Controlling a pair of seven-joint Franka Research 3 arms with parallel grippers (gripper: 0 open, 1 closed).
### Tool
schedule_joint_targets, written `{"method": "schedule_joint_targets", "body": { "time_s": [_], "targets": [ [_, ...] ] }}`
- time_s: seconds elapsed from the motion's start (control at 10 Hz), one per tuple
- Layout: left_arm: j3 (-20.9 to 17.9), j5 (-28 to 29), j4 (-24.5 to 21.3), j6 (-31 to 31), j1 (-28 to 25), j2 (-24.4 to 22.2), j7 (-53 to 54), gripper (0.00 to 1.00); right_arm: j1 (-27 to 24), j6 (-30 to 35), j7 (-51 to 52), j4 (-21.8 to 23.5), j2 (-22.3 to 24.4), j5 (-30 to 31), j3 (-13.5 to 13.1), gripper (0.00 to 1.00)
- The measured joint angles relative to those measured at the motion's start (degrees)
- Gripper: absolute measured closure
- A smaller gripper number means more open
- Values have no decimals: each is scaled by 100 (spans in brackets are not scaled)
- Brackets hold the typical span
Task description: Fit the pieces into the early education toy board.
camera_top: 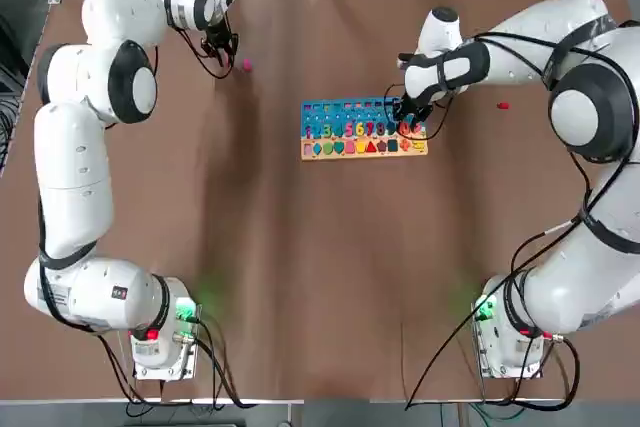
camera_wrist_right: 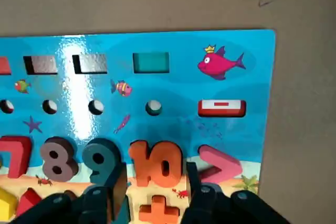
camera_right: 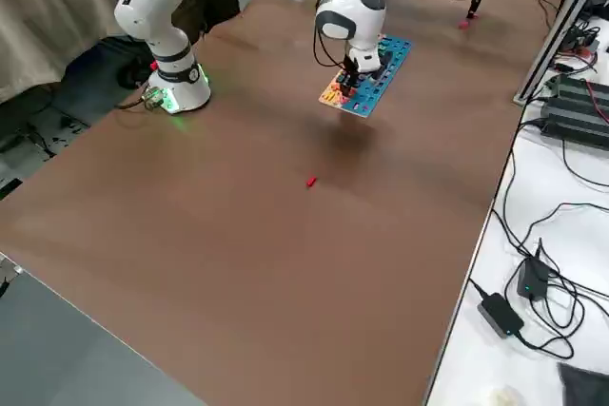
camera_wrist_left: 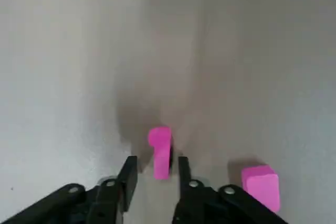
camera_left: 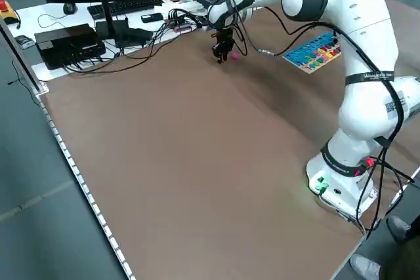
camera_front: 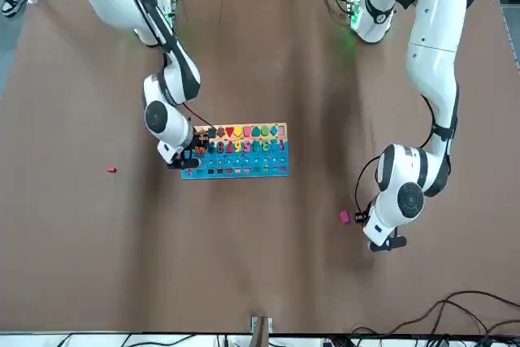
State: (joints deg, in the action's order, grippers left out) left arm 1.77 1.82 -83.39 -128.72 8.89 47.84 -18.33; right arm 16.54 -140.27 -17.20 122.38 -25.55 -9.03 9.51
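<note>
Puzzle board (camera_top: pixel 364 129), blue above with a tan strip below, lies flat near the middle of the brown table (camera_top: pixel 300 277), toward its far side in the top view. The right gripper (camera_wrist_right: pixel 155 174) stands over the board's end nearest the right arm, fingers partly open on either side of the orange "10" piece (camera_wrist_right: pixel 156 162); whether the fingers touch it cannot be told. The left gripper (camera_wrist_left: pixel 155 171) is at the far left of the table, well apart from the board, fingers narrowed around an upright pink piece (camera_wrist_left: pixel 159 150); a firm grip cannot be confirmed. A second pink piece (camera_wrist_left: pixel 260 184) lies just beside that gripper. A small red piece (camera_top: pixel 503 104) lies alone on the table beyond the right arm.
</note>
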Motion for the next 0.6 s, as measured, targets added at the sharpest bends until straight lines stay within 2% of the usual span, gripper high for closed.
{"method": "schedule_joint_targets", "body": {
  "time_s": [0.3,0.5,0.6],
  "targets": [
    [0,0,-1,0,0,-22,-2,75,-52,420,0,-143,160,-4,-23,45],
    [0,0,-5,0,-2,-22,-3,76,-257,754,6,-228,481,-3,-54,42],
    [1,0,-9,0,-1,-22,-9,76,-410,861,74,-229,667,-1,-80,37]
  ]
}}
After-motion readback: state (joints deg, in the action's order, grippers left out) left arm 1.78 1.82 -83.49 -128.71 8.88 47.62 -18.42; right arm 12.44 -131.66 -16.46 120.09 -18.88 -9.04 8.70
